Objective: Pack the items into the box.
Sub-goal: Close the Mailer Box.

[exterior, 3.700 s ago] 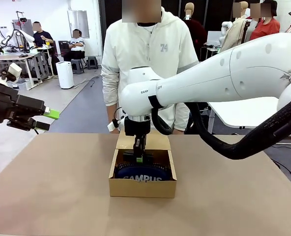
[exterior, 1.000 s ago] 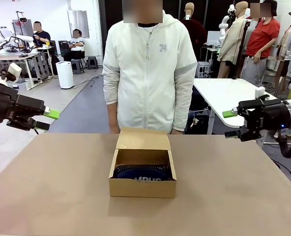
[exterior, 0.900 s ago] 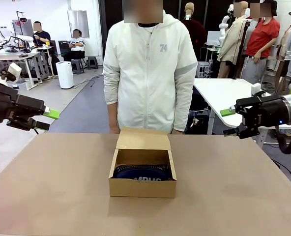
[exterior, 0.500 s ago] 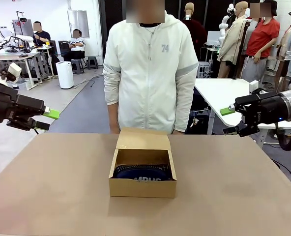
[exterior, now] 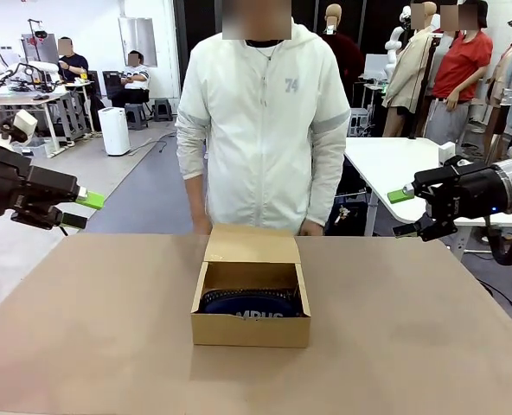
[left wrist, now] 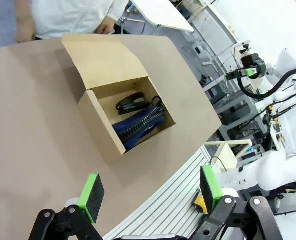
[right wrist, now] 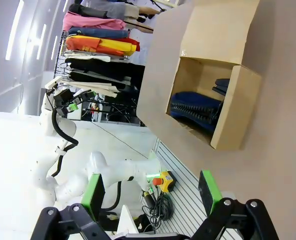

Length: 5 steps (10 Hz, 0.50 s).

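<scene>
While both arms hang off to the sides of the bench [exterior: 92, 328], the small cardboard box [exterior: 251, 330] sits at the centre of the front view. Its flap lid [exterior: 252, 245] is folded back toward the person [exterior: 260, 130] standing at the top of the frame. Inside lies the navy pencil pouch [exterior: 252, 304], its white lettering partly hidden by the box's near wall. In the left wrist view, the black stapler [left wrist: 130, 103] lies in the box just beside the pouch, on the flap side. At the left edge of the front view, at mid height, the left jaws stand spread and hold nothing, green pads [exterior: 90, 201] well apart. At the right edge, the right jaws are likewise spread and empty, well apart from the box.
</scene>
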### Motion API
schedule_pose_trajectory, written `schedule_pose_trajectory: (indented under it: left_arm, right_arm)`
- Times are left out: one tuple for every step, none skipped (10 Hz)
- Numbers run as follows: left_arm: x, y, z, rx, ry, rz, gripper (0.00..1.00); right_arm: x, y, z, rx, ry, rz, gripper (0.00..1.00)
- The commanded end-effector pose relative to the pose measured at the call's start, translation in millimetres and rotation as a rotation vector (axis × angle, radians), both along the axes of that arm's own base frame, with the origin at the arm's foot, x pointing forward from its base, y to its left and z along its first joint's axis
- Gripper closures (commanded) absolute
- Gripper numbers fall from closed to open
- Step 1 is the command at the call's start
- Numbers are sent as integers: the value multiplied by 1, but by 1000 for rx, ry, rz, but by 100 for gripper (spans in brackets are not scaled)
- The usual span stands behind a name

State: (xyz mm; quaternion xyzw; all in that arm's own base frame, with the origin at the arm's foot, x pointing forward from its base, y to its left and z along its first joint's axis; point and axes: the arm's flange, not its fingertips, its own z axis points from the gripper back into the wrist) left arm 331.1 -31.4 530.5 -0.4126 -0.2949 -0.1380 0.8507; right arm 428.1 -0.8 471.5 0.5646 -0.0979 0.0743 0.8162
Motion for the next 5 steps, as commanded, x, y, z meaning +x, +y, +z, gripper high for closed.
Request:
schedule_pose_trajectory:
  left_arm:
    - [-1,0,-2,-6,-11,-10,0]
    - [-1,0,-2,-6,-11,-10,0]
    - [-1,0,-2,-6,-11,-10,0]
    - [-1,0,-2,-6,-11,-10,0]
    - [-1,0,-2,-6,-11,-10,0]
  right_arm:
    - [1,-1,5,0,11,13,0]
    - [1,-1,5,0,11,13,0]
    - [1,-1,5,0,11,13,0]
    - [1,-1,5,0,11,13,0]
    - [1,-1,5,0,11,13,0]
